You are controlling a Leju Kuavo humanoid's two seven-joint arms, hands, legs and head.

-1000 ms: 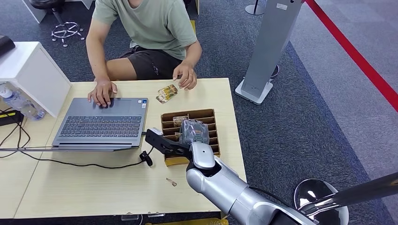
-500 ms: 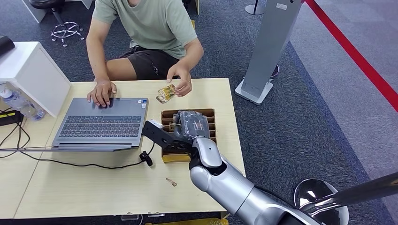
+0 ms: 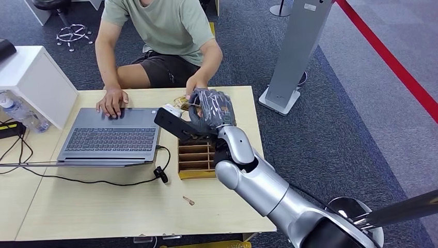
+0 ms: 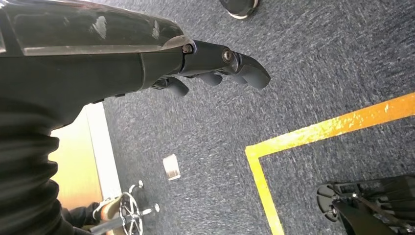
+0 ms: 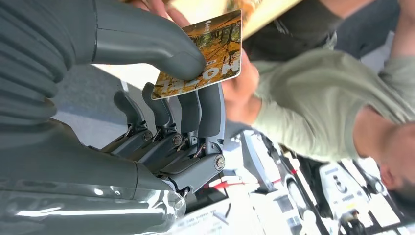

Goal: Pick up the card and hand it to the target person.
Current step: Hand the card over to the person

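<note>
1. The right hand (image 3: 210,111) pinches the hotel card (image 5: 203,56) between its thick thumb and darker fingers (image 5: 198,115), so the pick-up looks done.
2. It holds the card above the far edge of the table (image 3: 103,206), beyond the slotted cardboard box (image 3: 196,157), right at the person's hand (image 3: 195,82).
3. Whether the person's fingers already touch the card I cannot tell; it is blurred there.
4. More cards (image 3: 181,101) lie on the table just beside that meeting point.
5. The left hand (image 4: 215,68) hangs over the carpet with fingers stretched out, holding nothing.
6. What is left, as I judge: the person takes hold, the thumb releases, the arm withdraws past the laptop (image 3: 108,137).
</note>
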